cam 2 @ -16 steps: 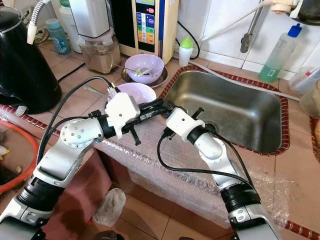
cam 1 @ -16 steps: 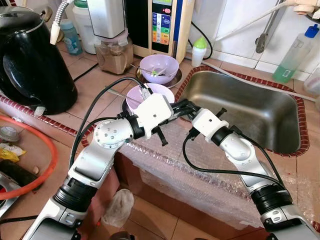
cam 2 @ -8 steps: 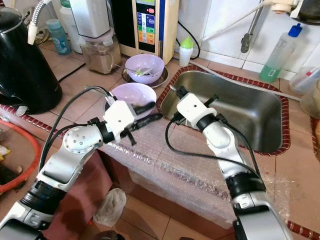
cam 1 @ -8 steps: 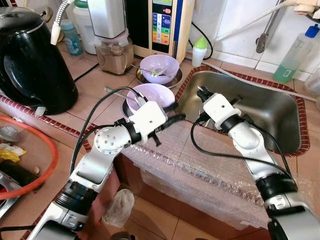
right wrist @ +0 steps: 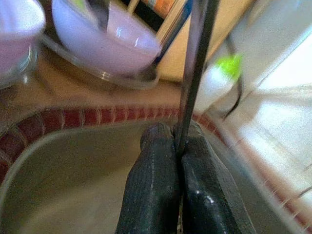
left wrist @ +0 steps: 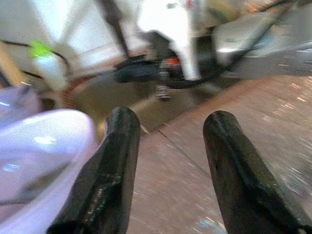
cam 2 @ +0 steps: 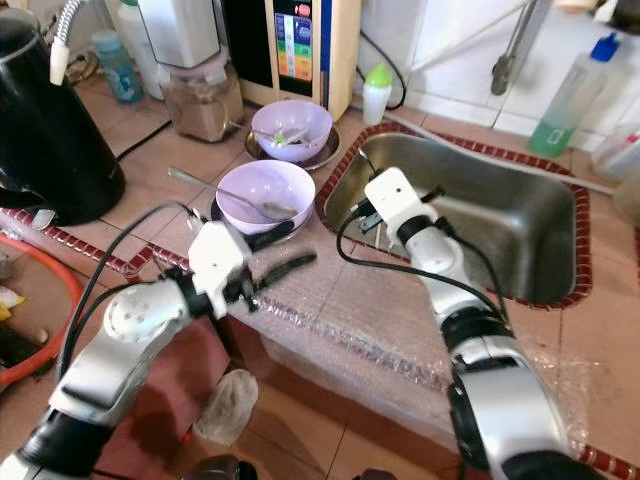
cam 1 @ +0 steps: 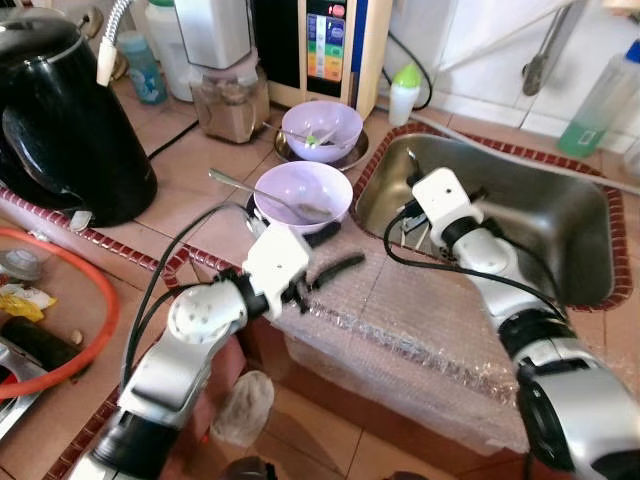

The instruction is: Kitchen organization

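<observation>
My left gripper (cam 1: pixel 348 244) is open with nothing in it, low over the bubble-wrapped counter edge (cam 1: pixel 420 320), just in front of a lavender bowl (cam 1: pixel 302 195) that holds a spoon (cam 1: pixel 240 185). In the left wrist view its fingers (left wrist: pixel 117 161) stand wide apart beside that bowl (left wrist: pixel 34 146). My right gripper (right wrist: pixel 178 134) is shut on a thin metal utensil (right wrist: pixel 197 63). It hangs inside the steel sink (cam 1: pixel 560 225) by the left wall, my right gripper (cam 1: pixel 410 215) pointing roughly level. A second lavender bowl (cam 1: pixel 322 128) sits on a glass plate behind.
A black kettle (cam 1: pixel 65 120) stands at the left and a blender jar (cam 1: pixel 228 100) and water purifier (cam 1: pixel 330 45) at the back. A green-capped bottle (cam 1: pixel 404 92) and a soap bottle (cam 1: pixel 600 100) flank the sink. An orange ring (cam 1: pixel 95 330) lies at lower left.
My right gripper has swung from beside the left gripper over the bubble wrap into the sink's left side, carrying the utensil. The left gripper has drawn back toward the counter edge. The camera shifted slightly.
</observation>
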### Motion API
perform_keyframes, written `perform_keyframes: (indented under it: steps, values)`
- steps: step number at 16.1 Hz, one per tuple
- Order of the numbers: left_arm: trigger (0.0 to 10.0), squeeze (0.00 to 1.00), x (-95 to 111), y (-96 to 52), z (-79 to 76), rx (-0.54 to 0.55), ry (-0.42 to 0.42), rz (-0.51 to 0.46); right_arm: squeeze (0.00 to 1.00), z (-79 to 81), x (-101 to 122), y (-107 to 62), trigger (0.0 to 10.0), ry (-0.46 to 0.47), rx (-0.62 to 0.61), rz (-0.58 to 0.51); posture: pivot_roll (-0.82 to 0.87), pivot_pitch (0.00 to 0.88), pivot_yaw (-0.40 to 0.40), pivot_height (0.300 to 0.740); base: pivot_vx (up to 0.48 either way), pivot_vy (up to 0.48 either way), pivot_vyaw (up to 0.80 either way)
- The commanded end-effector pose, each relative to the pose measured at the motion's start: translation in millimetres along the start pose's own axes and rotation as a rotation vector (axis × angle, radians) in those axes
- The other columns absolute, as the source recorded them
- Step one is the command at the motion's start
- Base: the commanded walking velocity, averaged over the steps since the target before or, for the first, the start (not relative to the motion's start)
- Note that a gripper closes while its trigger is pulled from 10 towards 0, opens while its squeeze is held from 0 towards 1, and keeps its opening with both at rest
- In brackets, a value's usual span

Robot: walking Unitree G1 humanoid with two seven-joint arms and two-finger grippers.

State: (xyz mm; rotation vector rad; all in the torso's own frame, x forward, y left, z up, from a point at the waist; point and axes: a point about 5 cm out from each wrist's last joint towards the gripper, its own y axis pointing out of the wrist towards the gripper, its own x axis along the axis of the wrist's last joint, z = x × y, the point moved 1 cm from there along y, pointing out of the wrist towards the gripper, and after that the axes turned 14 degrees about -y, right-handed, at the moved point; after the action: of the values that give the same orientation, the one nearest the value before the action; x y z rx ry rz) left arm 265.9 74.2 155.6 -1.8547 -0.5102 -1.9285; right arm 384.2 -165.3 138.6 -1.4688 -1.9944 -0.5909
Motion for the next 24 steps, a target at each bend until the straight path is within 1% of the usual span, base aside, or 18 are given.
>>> perform_keyframes:
  steps: [1, 2, 3, 4, 5, 6, 7, 10, 12, 14, 15, 16, 17, 19, 20, 22, 23, 24]
  values:
    - [10.0, 1.0, 0.4, -0.7, -5.6, -0.033, -0.004, 0.022, 0.0, -4.9, 0.7, 4.2, 0.0, 0.036, -0.022, 0.021, 0.07, 0.125, 0.044, 0.74, 0.0, 0.0, 0.0]
    - [10.0, 1.0, 0.5, -1.5, -5.4, -0.029, 0.002, 0.029, 0.0, -4.2, 0.0, 5.1, 0.0, 0.044, -0.019, 0.032, 0.07, 0.127, 0.044, 0.74, 0.0, 0.0, 0.0]
    - [10.0, 1.0, 1.3, -3.0, -3.5, -0.017, 0.026, 0.045, 0.0, 3.3, -3.2, 6.7, 0.0, 0.084, 0.027, 0.068, 0.08, 0.131, 0.042, 0.74, 0.0, 0.0, 0.0]
    - [10.0, 1.0, 2.1, -4.3, -1.6, -0.009, 0.035, 0.058, 0.0, 8.0, -5.0, 7.2, 0.0, 0.087, 0.037, 0.094, 0.09, 0.131, 0.042, 0.74, 0.0, 0.0, 0.0]
    - [10.0, 1.0, 2.7, -5.2, -0.9, -0.003, 0.037, 0.066, 0.0, 10.4, -8.3, 6.9, 3.2, 0.109, 0.029, 0.127, 0.1, 0.125, 0.041, 0.74, 0.0, 0.0, 0.0]
    - [10.0, 1.0, 3.3, -5.7, -0.6, 0.0, 0.035, 0.068, 0.69, 12.8, -12.0, 6.2, 10.0, 0.102, 0.026, 0.163, 0.1, 0.121, 0.04, 0.74, 0.0, 0.0, 0.0]
    - [10.0, 1.0, 2.2, -5.8, -0.5, 0.003, 0.034, 0.072, 1.0, 14.7, -16.4, 4.5, 10.0, 0.127, 0.025, 0.193, 0.1, 0.105, 0.037, 0.74, 0.0, 0.0, 0.0]
    - [10.0, 1.0, -0.9, -4.4, -0.9, 0.008, 0.034, 0.078, 1.0, 11.9, -24.1, 0.3, 10.0, 0.142, 0.001, 0.224, 0.08, 0.088, 0.033, 0.74, 0.0, 0.0, 0.0]
    - [10.0, 1.0, -3.2, -1.5, 0.6, 0.025, 0.038, 0.071, 1.0, 8.9, -33.8, -6.0, 10.0, 0.197, -0.008, 0.248, 0.07, 0.068, 0.026, 0.74, 0.0, 0.0, 0.0]
    - [10.0, 1.0, -4.5, 0.3, 2.2, 0.076, 0.016, 0.033, 1.0, 1.9, -40.0, -11.5, 10.0, 0.174, -0.02, 0.242, 0.05, 0.047, 0.026, 0.74, 0.0, 0.0, 0.0]
    - [10.0, 1.0, -3.7, 0.4, 4.7, 0.125, 0.0, 0.003, 1.0, -6.8, -40.3, -12.2, 10.0, 0.203, -0.058, 0.227, 0.04, 0.041, 0.026, 0.74, 0.0, 0.0, 0.0]
    - [10.0, 1.0, -2.7, 0.1, 6.3, 0.156, -0.016, -0.015, 1.0, -10.1, -39.1, -12.1, 10.0, 0.221, -0.073, 0.211, 0.04, 0.028, 0.027, 0.74, 0.0, 0.0, 0.0]
    - [10.0, 1.0, -1.0, -1.7, 8.4, 0.206, -0.034, -0.045, 1.0, -13.7, -35.2, -12.2, 10.0, 0.228, -0.088, 0.166, 0.03, 0.024, 0.028, 0.74, 0.0, 0.0, 0.0]
    - [10.0, 1.0, -4.2, -5.2, 8.4, 0.245, -0.048, -0.053, 1.0, -11.6, -34.5, -14.7, 10.0, 0.274, -0.094, 0.139, 0.02, 0.011, 0.026, 0.74, 0.0, 0.0, 0.0]
    - [10.0, 1.0, -5.1, -6.9, 8.3, 0.262, -0.056, -0.064, 1.0, -8.7, -33.1, -16.3, 10.0, 0.275, -0.093, 0.12, 0.01, 0.007, 0.023, 0.74, 0.0, 0.0, 0.0]
    - [10.0, 1.0, -1.4, -13.2, 11.2, 0.358, -0.073, -0.134, 1.0, 2.1, -24.9, -27.4, 10.0, 0.293, -0.125, 0.035, 0.0, 0.0, 0.011, 0.74, 0.0, 0.0, 0.0]
    - [10.0, 0.4, 4.0, -17.0, 14.0, 0.419, -0.098, -0.18, 1.0, 5.3, -17.1, -35.5, 10.0, 0.282, -0.169, -0.014, 0.0, 0.0, 0.007, 0.74, 0.0, 0.0, 0.0]
    - [10.0, 0.0, 6.4, -20.2, 15.6, 0.455, -0.114, -0.204, 1.0, 7.3, -11.5, -41.4, 10.0, 0.309, -0.205, -0.037, 0.0, 0.0, 0.006, 0.74, 0.0, 0.0, 0.0]
